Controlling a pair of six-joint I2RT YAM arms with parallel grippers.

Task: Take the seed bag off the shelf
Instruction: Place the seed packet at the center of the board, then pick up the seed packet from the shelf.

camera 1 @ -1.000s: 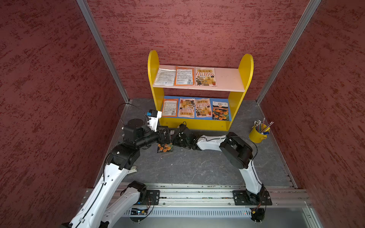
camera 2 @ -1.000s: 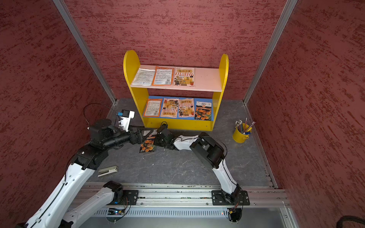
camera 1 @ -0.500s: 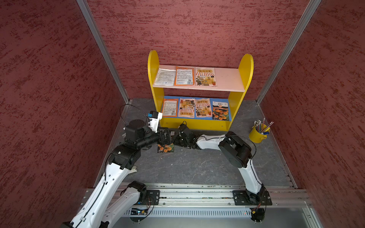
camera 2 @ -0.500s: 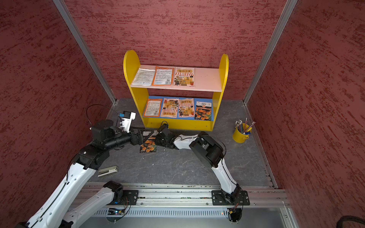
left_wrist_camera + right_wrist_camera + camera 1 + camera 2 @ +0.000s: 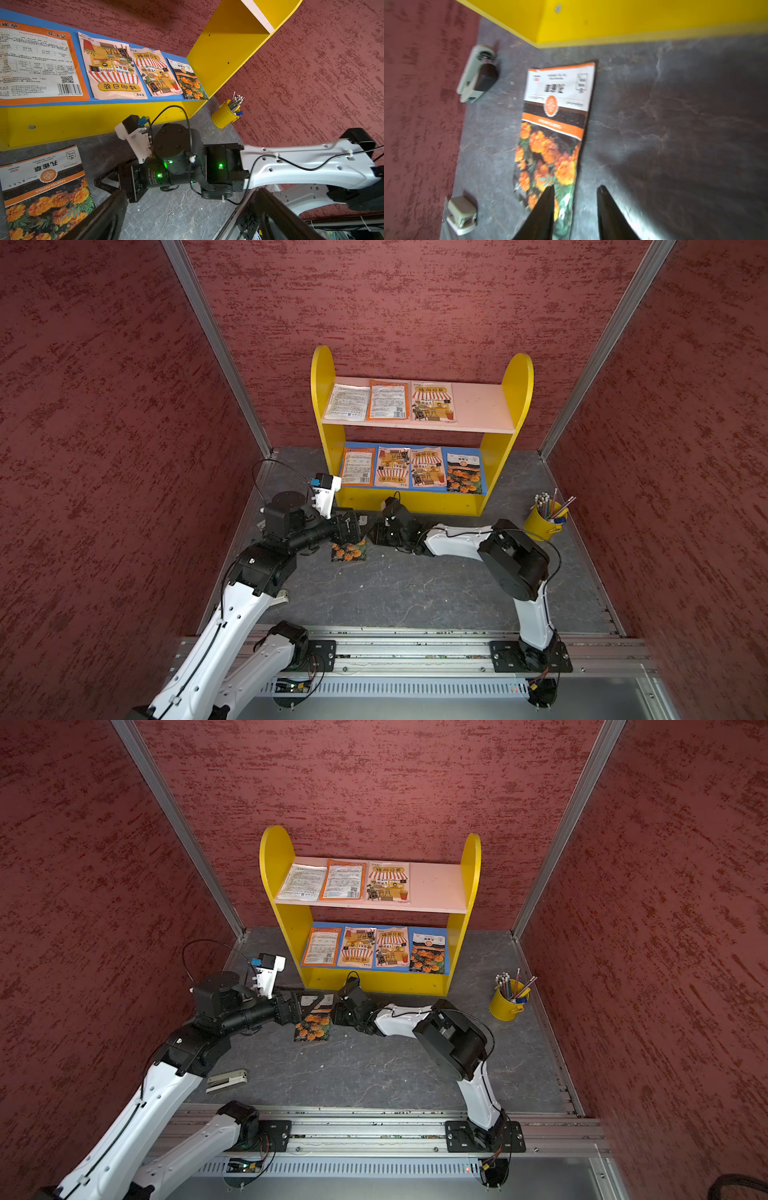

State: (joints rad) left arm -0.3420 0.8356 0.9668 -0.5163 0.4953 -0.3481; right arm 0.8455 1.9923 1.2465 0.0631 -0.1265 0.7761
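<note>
The right fingers (image 5: 544,214) stand parted, one over the flat seed bag (image 5: 554,124).

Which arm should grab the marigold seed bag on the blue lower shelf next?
Probably right. That bag lies at the shelf end on the right arm's side, and the right gripper is open, holding nothing. The left gripper, also open, is farther off.

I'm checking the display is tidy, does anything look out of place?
One marigold seed bag lies flat on the floor in front of the shelf, off its boards. On the lower board, one shopfront packet is upside down.
</note>
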